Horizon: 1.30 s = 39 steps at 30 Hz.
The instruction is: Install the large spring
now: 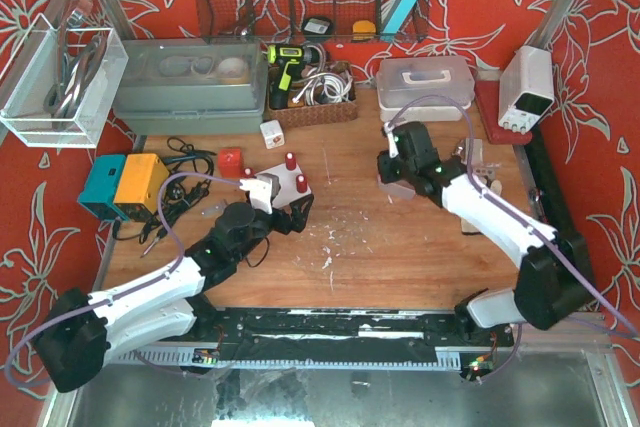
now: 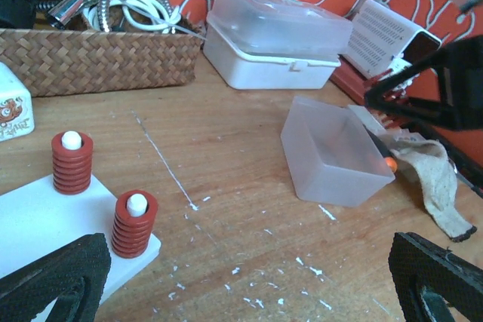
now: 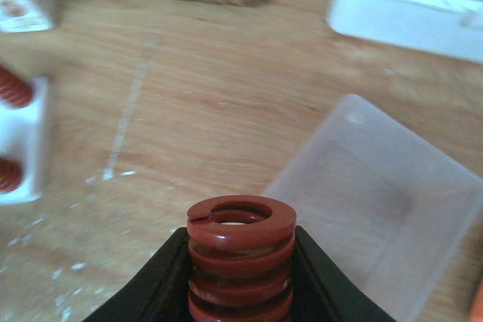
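1. We see the right gripper (image 3: 241, 280) clenched on the large spring (image 3: 241, 225). The red coil stands upright between the two black fingers, its open end facing up.
2. The held spring hangs over the wooden table (image 3: 226, 111), just beside the near corner of the clear plastic bin (image 3: 392, 194).
3. The left gripper (image 2: 241, 288) is released. Its padded fingers are spread wide with nothing between them.
4. It hovers well above the edge of the white base plate (image 2: 30, 220), well apart from the right arm in the top view.
5. On that plate, three smaller red springs (image 2: 72, 162) (image 2: 134, 224) sit around white pegs.
6. Farther back stand a wicker basket (image 2: 98, 54) and a white lidded box (image 2: 272, 43). A cloth (image 2: 438, 179) lies beside the bin.
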### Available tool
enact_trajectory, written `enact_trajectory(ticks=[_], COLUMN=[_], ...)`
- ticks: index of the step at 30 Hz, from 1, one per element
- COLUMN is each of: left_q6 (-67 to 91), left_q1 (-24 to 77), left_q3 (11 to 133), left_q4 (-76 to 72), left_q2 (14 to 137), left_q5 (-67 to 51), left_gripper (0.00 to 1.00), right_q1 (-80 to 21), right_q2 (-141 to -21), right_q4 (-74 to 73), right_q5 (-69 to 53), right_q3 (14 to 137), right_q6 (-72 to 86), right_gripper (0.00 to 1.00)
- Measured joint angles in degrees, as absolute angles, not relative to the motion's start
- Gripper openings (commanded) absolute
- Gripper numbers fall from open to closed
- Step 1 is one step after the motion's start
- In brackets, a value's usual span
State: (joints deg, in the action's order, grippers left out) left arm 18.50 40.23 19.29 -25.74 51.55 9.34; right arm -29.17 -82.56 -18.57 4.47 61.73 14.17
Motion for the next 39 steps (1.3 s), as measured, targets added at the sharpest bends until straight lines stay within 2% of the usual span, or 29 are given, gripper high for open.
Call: enact_trajectory(ticks=[5, 10, 17, 20, 23, 28, 39], left_q6=[20.03, 23.35, 26.26, 26.92, 27.22, 26.59, 24.86], left_q1=[40.23, 40.23, 40.23, 40.23, 40.23, 40.25, 40.23], left_q3=[20.56, 24.14, 32.36, 35.81, 38.52, 42.46, 44.88], left_q4=[-24.14, -19.25, -9.23, -5.82, -3.29, 1.78, 8.19], left_q2=[51.64, 50.22, 49.17, 50.02, 51.55, 55.44, 60.97], left_q5=[9.13, 5.85, -1.83, -5.91, -10.13, -15.77, -21.26], left_gripper=[1.00, 0.90, 0.81, 0.74, 0.71, 0.70, 0.68], right_q1=[-36.93, -41.32, -48.36, -51.96, -55.92, -59.68, -60.45], right_q2=[-72.64, -64.51, -61.58, -61.69, -62.37, -63.24, -62.67], right_q4=[-11.11, -1.08, 14.85, 20.01, 24.93, 28.80, 31.22], right_q5=[2.59, -0.62, -3.62, -3.73, -2.98, -2.02, 1.08], right_q3=[52.45, 41.80, 29.67, 27.77, 27.00, 26.74, 25.69], right_q6=[9.19, 5.72, 1.08, -1.43, -4.05, -6.76, -8.78], right_gripper=[0.15, 0.13, 0.12, 0.12, 0.11, 0.11, 0.10])
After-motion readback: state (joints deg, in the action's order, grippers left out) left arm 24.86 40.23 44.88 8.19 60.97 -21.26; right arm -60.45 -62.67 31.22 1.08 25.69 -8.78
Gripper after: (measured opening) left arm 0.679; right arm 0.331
